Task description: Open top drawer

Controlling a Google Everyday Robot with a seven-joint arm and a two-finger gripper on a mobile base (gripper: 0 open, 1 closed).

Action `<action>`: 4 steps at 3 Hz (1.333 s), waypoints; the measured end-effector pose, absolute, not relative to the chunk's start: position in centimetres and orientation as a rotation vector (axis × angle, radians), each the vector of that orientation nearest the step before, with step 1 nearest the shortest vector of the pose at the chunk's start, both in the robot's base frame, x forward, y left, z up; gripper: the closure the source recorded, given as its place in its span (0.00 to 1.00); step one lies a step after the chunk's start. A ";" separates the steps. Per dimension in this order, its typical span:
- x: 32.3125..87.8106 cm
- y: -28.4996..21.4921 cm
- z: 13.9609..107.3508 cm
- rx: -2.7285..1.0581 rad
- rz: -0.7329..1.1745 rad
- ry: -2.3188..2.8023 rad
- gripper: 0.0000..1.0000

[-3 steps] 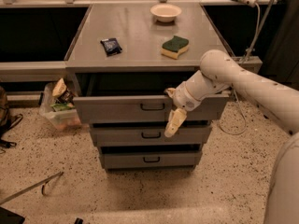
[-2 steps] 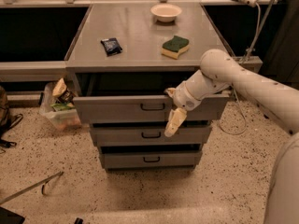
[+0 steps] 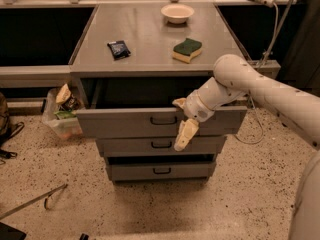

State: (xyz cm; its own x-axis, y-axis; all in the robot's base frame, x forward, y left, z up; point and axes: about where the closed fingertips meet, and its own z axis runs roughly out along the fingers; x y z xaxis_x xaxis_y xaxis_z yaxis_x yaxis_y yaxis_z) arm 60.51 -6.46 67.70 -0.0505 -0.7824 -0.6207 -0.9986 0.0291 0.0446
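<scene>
Your top drawer (image 3: 125,122) sits at the centre of the frame, pulled out from under the bench (image 3: 145,59) so that its dark inside shows behind the grey front. Its black loop handle (image 3: 163,120) is in the middle of that front, and nothing grips it. The claw (image 3: 178,125) is just right of the handle, against the drawer front, and it is released. One pale finger (image 3: 179,103) lies at the front's top edge, and the other hangs down across the front, with its tip over the middle drawer (image 3: 130,146). The white arm (image 3: 260,89) reaches in from the right edge of the frame. Below, the middle drawer and the bottom drawer (image 3: 135,172) stand less far out than the top one. On the bench top you have a black packet (image 3: 118,49) to the left, a green and yellow sponge (image 3: 187,49) to the right, and a pale bowl (image 3: 177,12) near the back edge, all well apart. At the left of the frame, a clear bin (image 3: 56,120) of wrappers rests on the speckled floor beside the drawers.
</scene>
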 end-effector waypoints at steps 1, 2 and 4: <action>60.5 -6.5 67.7 -1.804 0.675 1.886 0.00; 60.5 -6.3 67.6 -1.807 0.686 1.894 0.00; 58.7 -6.0 68.0 -1.816 0.753 1.926 0.00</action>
State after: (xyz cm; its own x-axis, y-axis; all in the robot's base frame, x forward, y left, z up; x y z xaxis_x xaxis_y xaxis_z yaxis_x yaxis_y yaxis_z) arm 58.68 -6.00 67.98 -0.0864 -0.7852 -0.6132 -0.9929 0.0173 0.1177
